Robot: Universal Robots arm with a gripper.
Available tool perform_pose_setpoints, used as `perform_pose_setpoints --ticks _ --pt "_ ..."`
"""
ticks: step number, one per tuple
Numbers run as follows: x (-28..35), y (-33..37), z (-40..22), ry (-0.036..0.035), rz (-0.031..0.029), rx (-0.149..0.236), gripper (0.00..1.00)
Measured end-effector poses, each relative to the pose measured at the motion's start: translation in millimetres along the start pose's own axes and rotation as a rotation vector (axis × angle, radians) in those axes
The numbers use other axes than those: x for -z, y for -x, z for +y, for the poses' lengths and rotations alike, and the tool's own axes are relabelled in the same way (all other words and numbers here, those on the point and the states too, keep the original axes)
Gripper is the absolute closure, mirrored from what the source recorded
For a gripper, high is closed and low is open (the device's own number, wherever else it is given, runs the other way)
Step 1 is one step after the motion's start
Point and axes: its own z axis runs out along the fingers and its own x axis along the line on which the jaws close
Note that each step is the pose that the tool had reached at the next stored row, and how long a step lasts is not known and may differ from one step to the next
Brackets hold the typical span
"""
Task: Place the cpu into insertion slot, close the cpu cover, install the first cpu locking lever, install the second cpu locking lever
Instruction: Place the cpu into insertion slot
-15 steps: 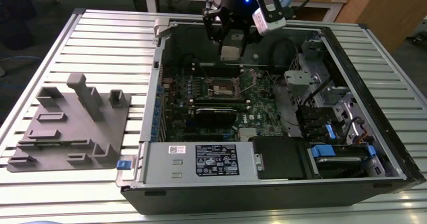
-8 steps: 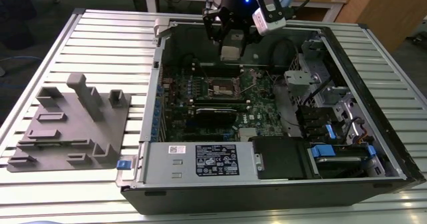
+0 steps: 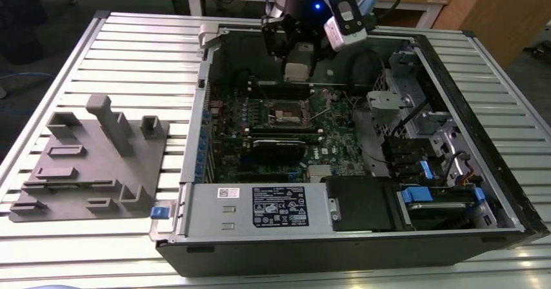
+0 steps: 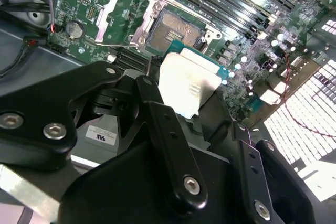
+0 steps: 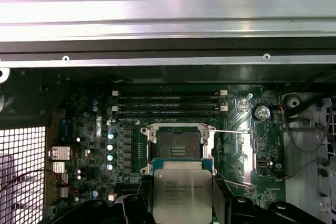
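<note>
My gripper (image 3: 297, 66) hangs over the far part of the open computer case, shut on the cpu (image 5: 182, 191), a flat silver-grey square. In both wrist views the chip sits between the black fingers (image 4: 157, 114). The cpu (image 4: 189, 82) is above and just short of the insertion slot (image 5: 178, 144), not touching it. The slot (image 4: 176, 30) lies bare, with a brownish centre. The cpu cover (image 4: 123, 17) is flipped open beside it. Two thin locking levers (image 5: 231, 131) stand swung out from the socket.
Long memory slots (image 5: 168, 104) run beside the socket, and a black card (image 3: 277, 144) lies nearer the front. A drive cage (image 3: 422, 128) fills the case on the exterior view's right. A grey holder block (image 3: 86, 160) stands on the slatted table (image 3: 129, 50).
</note>
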Motion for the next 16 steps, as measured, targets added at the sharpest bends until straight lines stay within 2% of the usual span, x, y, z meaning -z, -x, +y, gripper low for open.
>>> perform_pose_setpoints --ticks 13,16 --pt "-17.0 -3.8 -5.1 -0.0001 -0.0061 0.018 0.46" --pt "-18.2 -3.8 -5.2 -0.0003 -0.0060 0.019 0.46"
